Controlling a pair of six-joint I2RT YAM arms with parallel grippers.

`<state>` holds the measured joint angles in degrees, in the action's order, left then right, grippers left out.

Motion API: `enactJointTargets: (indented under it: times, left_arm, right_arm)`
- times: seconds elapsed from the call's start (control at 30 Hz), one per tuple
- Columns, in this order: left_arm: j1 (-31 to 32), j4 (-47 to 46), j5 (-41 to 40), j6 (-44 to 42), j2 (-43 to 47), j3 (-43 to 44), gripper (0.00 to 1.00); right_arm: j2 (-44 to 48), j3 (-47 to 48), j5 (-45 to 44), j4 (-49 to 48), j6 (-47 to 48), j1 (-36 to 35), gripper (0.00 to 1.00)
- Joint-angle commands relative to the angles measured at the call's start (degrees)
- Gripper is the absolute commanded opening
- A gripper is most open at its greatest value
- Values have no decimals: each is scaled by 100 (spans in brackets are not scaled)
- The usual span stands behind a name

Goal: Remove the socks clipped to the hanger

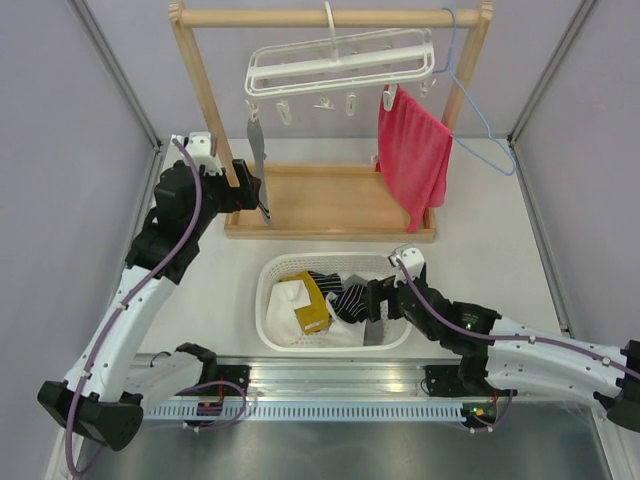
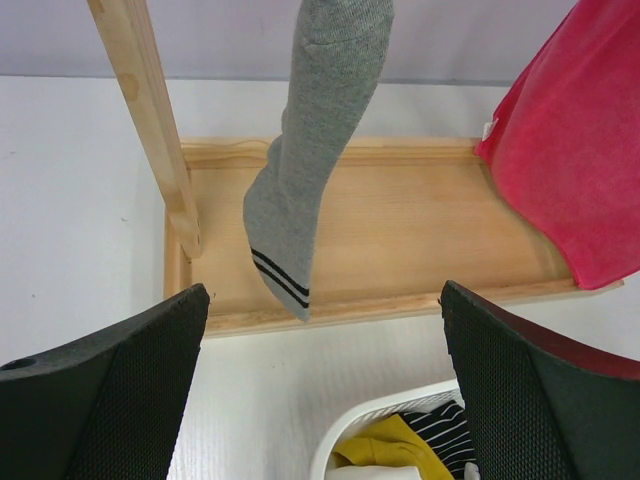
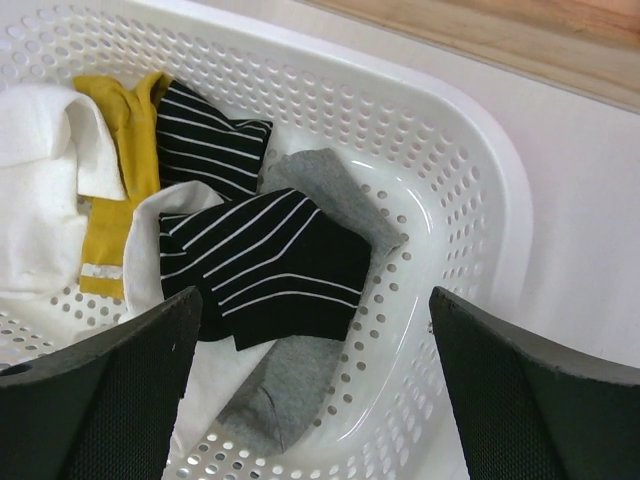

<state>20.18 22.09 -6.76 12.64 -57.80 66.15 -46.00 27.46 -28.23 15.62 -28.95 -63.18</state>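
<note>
Overhead view of a white desk [image 1: 480, 240] walled by pale lilac panels [image 1: 60, 150], wooden rack [image 1: 330, 200] at the back. On its rail [image 1: 300, 17], a white clip hanger [image 1: 340, 60], with one grey sock [image 1: 258, 160], dark stripes at the cuff, dangling from a clip [image 1: 253, 108] at the left end and a red towel [image 1: 412, 160] at the right. Left fingers [image 2: 110, 400] spread wide, facing the sock's lower half, not touching it. Right fingers [image 3: 100, 400] spread too, empty, hovering over a white basket [image 1: 268, 310] of other socks [image 3: 260, 260]: yellow, white, striped, grey. For a clean pull: close around the sock mid-length, grip firmly, then draw straight down and steadily, freeing cloth from clip without swinging the hanger off the rail.
</note>
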Motion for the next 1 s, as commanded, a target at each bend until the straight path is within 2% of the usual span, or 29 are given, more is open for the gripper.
enactJointTargets:
  times: [0.0,0.2,0.3,0.4,0.57,0.73,0.97]
  left_arm:
    - [-251,-257,359,300,-38,-23,100]
    - [-700,-626,949,634,-47,-269,100]
    - [-700,-889,984,643,-100,-409,100]
    - [-691,-1275,1036,687,-274,-585,100]
    - [-691,-2172,1326,792,-767,-753,100]
    - [-683,-3226,1300,494,-1460,-735,100]
    - [-674,-3799,1081,151,-2260,-551,100]
  right_arm:
    - [205,242,-366,-32,-23,-37,98]
    - [-259,356,-824,-190,82,-19,98]
    - [-654,426,-746,-707,319,77,98]
    - [-1032,531,-273,-1724,573,410,98]
    - [-1640,900,1097,-2721,636,1341,98]
    - [-2009,1235,1478,-3204,698,1510,98]
    - [-1896,1174,1627,-3539,689,1677,98]
